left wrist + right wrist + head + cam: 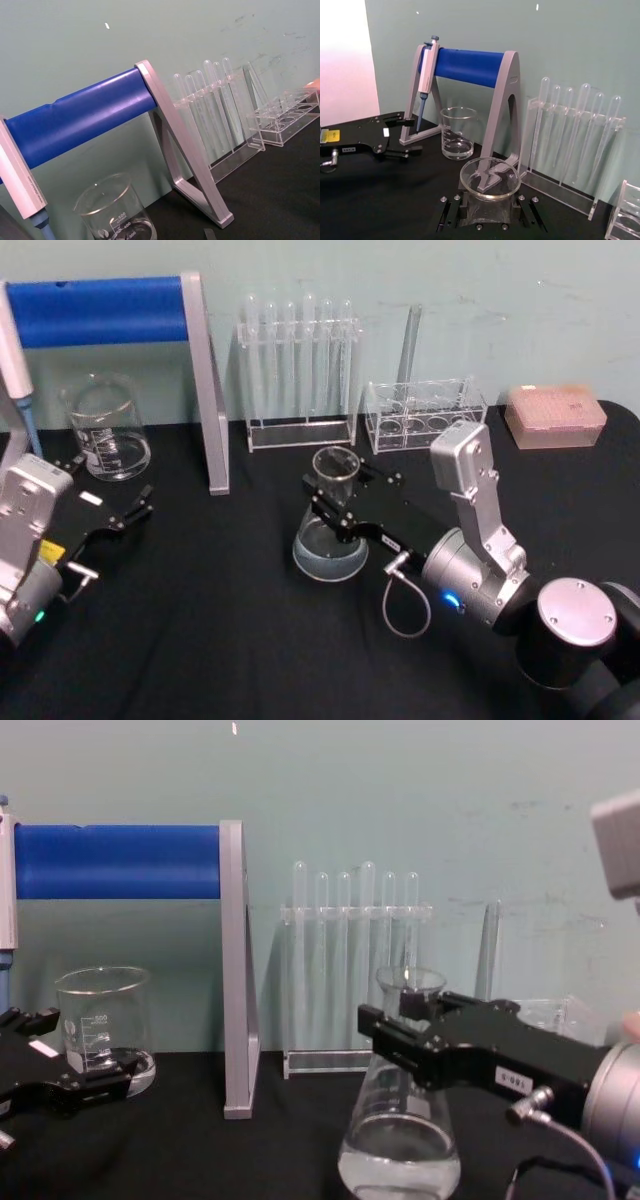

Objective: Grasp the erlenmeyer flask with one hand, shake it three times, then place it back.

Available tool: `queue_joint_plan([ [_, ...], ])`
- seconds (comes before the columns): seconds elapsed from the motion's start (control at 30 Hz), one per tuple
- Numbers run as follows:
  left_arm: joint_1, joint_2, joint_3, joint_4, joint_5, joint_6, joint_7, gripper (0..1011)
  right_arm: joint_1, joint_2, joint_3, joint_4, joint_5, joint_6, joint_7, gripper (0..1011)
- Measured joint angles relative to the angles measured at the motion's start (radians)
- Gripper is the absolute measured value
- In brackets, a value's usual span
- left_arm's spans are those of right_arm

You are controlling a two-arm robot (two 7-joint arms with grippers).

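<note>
On black tabletop point(230, 640), right end effector point(338, 497) clasps erlenmeyer flask point(326, 552) neck.

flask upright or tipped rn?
Upright. The erlenmeyer flask has its neck vertical and its liquid level; the right end effector clamps the neck.

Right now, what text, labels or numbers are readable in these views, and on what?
"500", "400", "300": white graduations on the squat clear glass beaker.
Blurred, unreadable: white label on the black right gripper.
Too small: yellow label on the black left gripper; side print on the grey pipette.
Nothing legible: clear glass erlenmeyer flask.
</note>
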Motion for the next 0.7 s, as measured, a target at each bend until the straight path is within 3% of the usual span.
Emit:
queue_joint_plan([
  [0.7,0.0,0.0,0.0,0.0,0.0,0.0,0.0,1001,-0.007,-0.009,-0.015,0.06,-0.001,-0.051,0.015,457],
])
